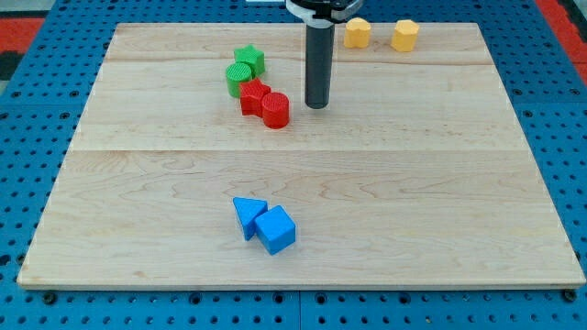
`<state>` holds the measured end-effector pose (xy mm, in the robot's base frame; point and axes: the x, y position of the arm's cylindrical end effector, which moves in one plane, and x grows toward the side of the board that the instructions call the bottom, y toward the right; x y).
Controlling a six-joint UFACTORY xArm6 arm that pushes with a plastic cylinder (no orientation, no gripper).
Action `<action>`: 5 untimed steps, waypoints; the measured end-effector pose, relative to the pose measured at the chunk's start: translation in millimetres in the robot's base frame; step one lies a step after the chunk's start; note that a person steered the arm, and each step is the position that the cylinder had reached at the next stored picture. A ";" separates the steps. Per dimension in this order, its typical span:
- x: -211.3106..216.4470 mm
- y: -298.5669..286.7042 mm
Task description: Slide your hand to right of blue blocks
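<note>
My tip (316, 105) just right of red cylinder (275, 110), blue triangle (248, 214) and blue cube (276, 229) well below, touching.

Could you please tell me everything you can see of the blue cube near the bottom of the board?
The blue cube is a small solid block of plain, matte blue that looks like plastic. It sits flat on the wooden board, turned so a corner faces the view's bottom. Its upper-left side touches the blue triangular block. Nothing else is near it; my tip is well toward the view's top, beside the red blocks.
</note>
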<state>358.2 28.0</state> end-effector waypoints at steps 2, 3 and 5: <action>-1.2 1.4; 9.3 8.1; 91.7 56.0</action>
<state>449.9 84.0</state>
